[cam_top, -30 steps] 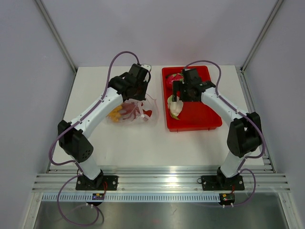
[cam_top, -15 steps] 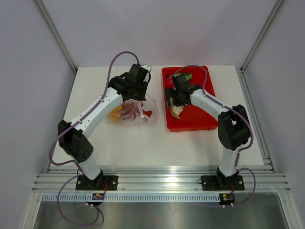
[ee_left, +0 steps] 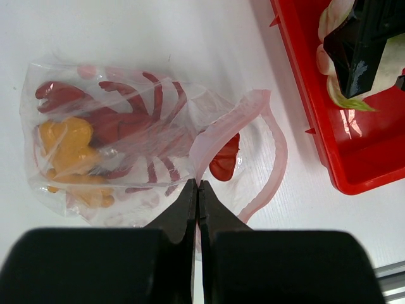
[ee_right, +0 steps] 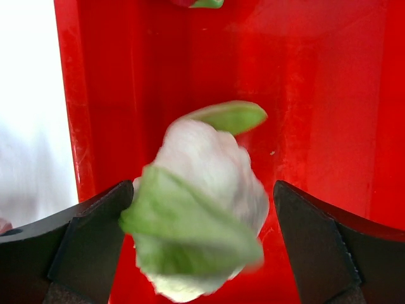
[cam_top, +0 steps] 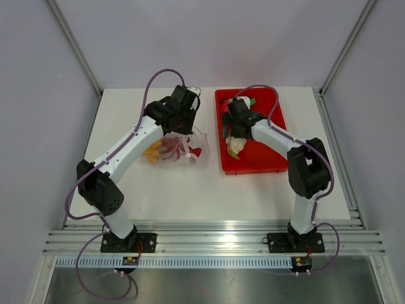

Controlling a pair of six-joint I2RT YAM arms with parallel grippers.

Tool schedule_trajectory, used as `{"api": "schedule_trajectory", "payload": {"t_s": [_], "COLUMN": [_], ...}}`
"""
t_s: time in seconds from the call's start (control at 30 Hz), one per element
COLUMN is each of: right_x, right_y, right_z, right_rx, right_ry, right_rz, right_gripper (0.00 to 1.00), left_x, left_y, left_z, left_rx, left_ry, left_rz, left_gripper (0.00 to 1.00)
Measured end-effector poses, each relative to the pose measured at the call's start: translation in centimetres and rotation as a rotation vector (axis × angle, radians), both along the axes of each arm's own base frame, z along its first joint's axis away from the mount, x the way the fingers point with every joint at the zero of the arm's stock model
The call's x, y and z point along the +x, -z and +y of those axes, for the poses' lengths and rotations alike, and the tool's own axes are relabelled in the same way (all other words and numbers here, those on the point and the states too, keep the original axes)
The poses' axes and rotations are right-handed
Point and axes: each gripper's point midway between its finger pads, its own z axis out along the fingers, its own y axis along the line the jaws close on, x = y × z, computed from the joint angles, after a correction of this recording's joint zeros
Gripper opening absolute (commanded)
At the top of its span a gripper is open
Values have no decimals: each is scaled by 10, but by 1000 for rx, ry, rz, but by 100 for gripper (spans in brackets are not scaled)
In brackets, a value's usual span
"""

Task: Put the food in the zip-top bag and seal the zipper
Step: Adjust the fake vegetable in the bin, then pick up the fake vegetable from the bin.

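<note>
- Straddling the cauliflower piece (ee_right: 202, 196) with the right pincer (ee_right: 204, 237) spread wide, a finger on either side, no squeeze yet.
- Lying by the left wall of the red tray (ee_right: 329, 95), toward its near end; beyond it, at the far end, only a pink-and-green item (ee_right: 197, 2), mostly cut off.
- Looks light, lumpy and crumbly, white with floppy green leaves; likely to shed bits under a hard squeeze, so best taken across the firm white body, not by a leaf.
- Pinching the zip-top bag (ee_left: 126, 145) at its lip with the left pincer (ee_left: 198, 190), shut tight on the thin film beside the zipper (ee_left: 273, 152).
- Resting on the counter (cam_top: 177, 190) just left of the tray, nearer the far edge than the near one; mouth turned toward the tray, gaping in a loose loop, not yet sealed.
- Thin, crinkly, slippery, limp; apt to collapse or slide once released, so worth holding at the stiffer strip.
- Containing a dark-red lobster and an orange-yellow piece (ee_left: 66, 142) toward the closed end, plus a small red bit (ee_left: 224, 161) just inside the mouth.
</note>
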Motion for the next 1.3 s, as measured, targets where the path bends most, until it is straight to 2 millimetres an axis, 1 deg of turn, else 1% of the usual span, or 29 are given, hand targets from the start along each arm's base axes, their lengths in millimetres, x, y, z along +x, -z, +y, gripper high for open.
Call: {"api": "schedule_trajectory", "payload": {"t_s": [0.13,0.17,0.2,0.23,0.33,0.37,0.43,0.47,0.5,0.6,0.7,0.83,0.9,0.97,1.03,1.13,1.23,1.3], "right_x": [2,2,2,2,2,1,-2,-3,-6,-20,-35,-46,-49,-53,-59,-69,-79,-84], "right_y": [0,0,0,0,1,2,3,1,-1,-6,-19,-53,-76,-101,-123,-151,-172,-182], "right_z": [-1,-1,-1,0,0,0,-2,-3,-4,-10,-21,-43,-55,-63,-63,-55,-40,-28], "right_rx": [-1,-3,-3,-1,5,7,14,19,26,39,57,120,153,193,245,350,492,588], "right_ry": [12,13,14,14,20,24,36,45,52,73,100,161,193,215,222,222,205,189], "right_rz": [-12,-13,-13,-13,-16,-15,-16,-17,-18,-5,-9,-62,-107,-159,-199,-235,-239,-235], "right_gripper": [99,95,88,73,58,44,33,24,22,14,10,9,9,8,9,8,5,3], "left_x": [-2,-3,-3,-3,-4,-4,-5,-5,-4,-4,-5,-5,-3,-1,1,-1,-3,-3], "left_y": [1,1,1,0,-2,-2,-4,-5,-6,-10,-11,-20,-28,-36,-43,-46,-46,-47], "left_z": [2,2,2,2,3,3,3,3,3,0,-4,-12,-16,-18,-20,-24,-28,-30], "left_rx": [7,9,9,10,10,11,11,9,7,-7,-28,-68,-88,-105,-119,-143,-161,-169], "left_ry": [0,0,0,0,1,1,1,1,1,7,19,34,38,39,42,52,62,66], "left_rz": [10,12,13,14,15,15,15,14,11,7,14,11,-2,-19,-33,-29,-16,-15], "left_gripper": [0,0,0,0,0,0,0,0,0,0,0,0,0,0,0,0,0,0]}}
